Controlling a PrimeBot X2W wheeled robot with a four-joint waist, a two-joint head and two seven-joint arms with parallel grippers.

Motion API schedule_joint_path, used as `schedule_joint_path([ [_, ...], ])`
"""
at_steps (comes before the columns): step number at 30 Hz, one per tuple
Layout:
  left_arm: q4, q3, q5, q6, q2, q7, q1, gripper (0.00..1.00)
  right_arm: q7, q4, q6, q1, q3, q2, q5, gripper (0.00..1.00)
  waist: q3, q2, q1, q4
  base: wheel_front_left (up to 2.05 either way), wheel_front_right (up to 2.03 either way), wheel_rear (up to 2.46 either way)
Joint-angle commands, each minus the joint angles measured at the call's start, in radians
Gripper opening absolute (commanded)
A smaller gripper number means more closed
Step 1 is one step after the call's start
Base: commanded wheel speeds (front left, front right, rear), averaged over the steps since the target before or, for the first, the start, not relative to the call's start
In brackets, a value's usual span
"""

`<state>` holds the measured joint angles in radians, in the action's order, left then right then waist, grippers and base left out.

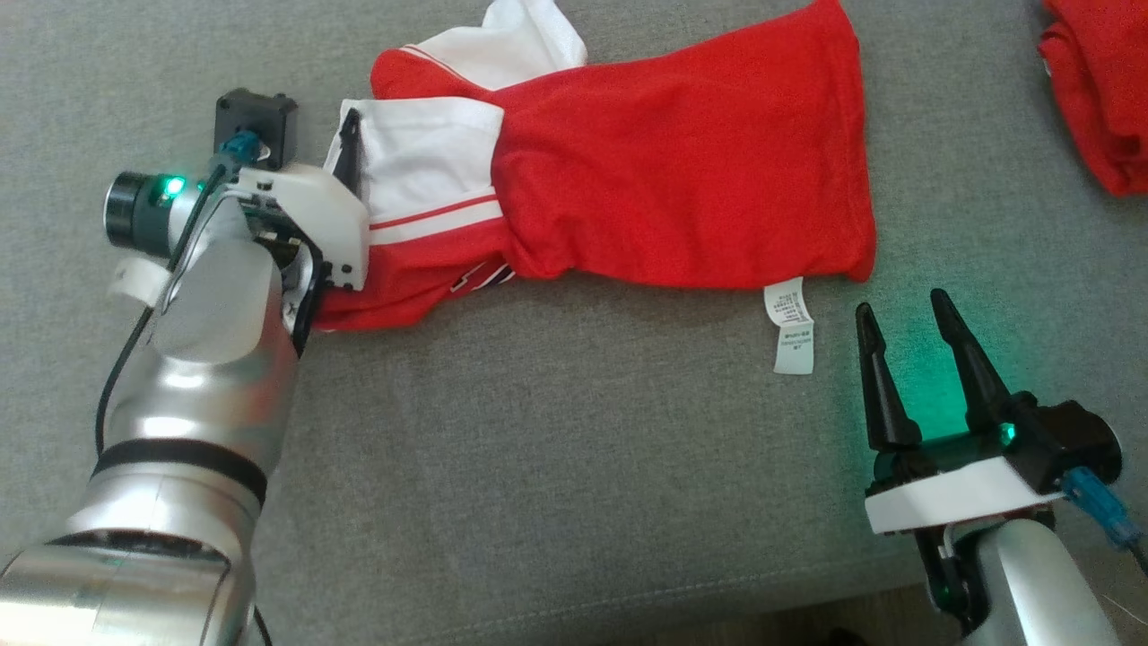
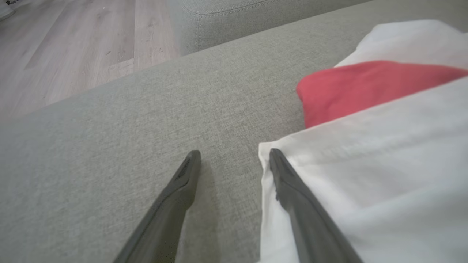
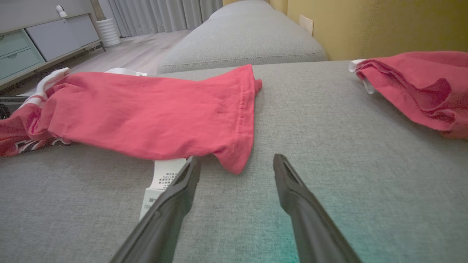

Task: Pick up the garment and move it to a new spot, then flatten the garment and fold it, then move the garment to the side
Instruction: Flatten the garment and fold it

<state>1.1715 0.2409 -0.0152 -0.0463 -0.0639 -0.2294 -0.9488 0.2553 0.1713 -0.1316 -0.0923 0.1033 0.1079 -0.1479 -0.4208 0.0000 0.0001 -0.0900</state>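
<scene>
Near right: the right gripper [image 1: 902,303] stands with its fingers spread and nothing between them, over bare cushion, just short of a white care label [image 1: 794,332].

Middle: the red-and-white knit jersey garment [image 1: 682,161] lies crumpled lengthwise, left to right, across the grey woven sofa cushion [image 1: 556,431]. Its hem is on the right, and its bunched white sleeves and striped trim are on the left.

Left: the left gripper [image 2: 234,152] is parted too. One finger rests on the white sleeve edge and the other on bare cushion; nothing is clamped.

Handling, as judged: the garment is light, limp and prone to drag and bunch. The hem corner and the sleeve edge look the best places to take hold.

Far right: a second red cloth [image 1: 1103,90] lies well apart.

Beyond: pale wooden floor [image 2: 73,47], a grey cabinet [image 3: 29,40] and a yellow wall [image 3: 384,25].
</scene>
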Motion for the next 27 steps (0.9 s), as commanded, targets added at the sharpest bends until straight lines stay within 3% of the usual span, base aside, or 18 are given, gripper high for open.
schedule_joint_path([
  [1, -0.003, -0.006, -0.007, -0.010, -0.029, -0.002, -0.011, 1.00, 0.006, -0.027, 0.001, -0.006, 0.016, 0.002, 0.005, 1.00, -0.003, 0.0000, -0.0001, -0.004, 0.00, 0.00, 0.00],
  [9, 0.054, 0.053, -0.032, -0.041, -0.026, 0.005, -0.031, 1.00, 0.006, -0.032, 0.001, -0.015, 0.006, -0.005, 0.007, 1.00, -0.023, 0.0000, -0.0001, -0.018, 0.00, 0.00, 0.00],
  [10, 0.059, 0.060, -0.035, -0.044, -0.027, 0.007, -0.032, 0.80, 0.006, -0.033, 0.001, -0.017, 0.006, -0.006, 0.008, 1.00, -0.024, 0.0000, -0.0001, -0.019, 0.00, 0.00, 0.00],
  [11, 0.064, 0.065, -0.035, -0.048, -0.027, 0.008, -0.032, 0.36, 0.006, -0.032, 0.001, -0.018, 0.005, -0.007, 0.008, 1.00, -0.025, 0.0000, -0.0001, -0.020, 0.00, 0.00, 0.00],
  [12, 0.068, 0.069, -0.035, -0.051, -0.028, 0.008, -0.033, 0.00, 0.006, -0.032, 0.001, -0.019, 0.004, -0.008, 0.008, 1.00, -0.024, 0.0000, -0.0001, -0.021, 0.00, 0.00, 0.00],
  [17, 0.083, 0.081, -0.026, -0.061, -0.028, 0.016, -0.020, 0.00, 0.006, -0.025, 0.001, -0.014, 0.003, -0.011, 0.010, 1.00, 0.005, 0.0000, -0.0001, -0.024, 0.00, 0.00, 0.00],
  [21, 0.051, 0.074, -0.009, -0.044, -0.035, -0.016, 0.001, 0.00, 0.006, -0.028, 0.001, -0.007, 0.008, -0.013, 0.011, 1.00, 0.045, 0.0000, -0.0001, -0.021, 0.00, 0.00, 0.00],
  [27, -0.265, 0.047, 0.030, -0.021, -0.085, -0.032, 0.106, 0.00, 0.006, -0.010, 0.001, 0.009, 0.003, -0.016, 0.007, 1.00, 0.135, 0.0000, -0.0001, 0.007, 0.00, 0.00, 0.00],
])
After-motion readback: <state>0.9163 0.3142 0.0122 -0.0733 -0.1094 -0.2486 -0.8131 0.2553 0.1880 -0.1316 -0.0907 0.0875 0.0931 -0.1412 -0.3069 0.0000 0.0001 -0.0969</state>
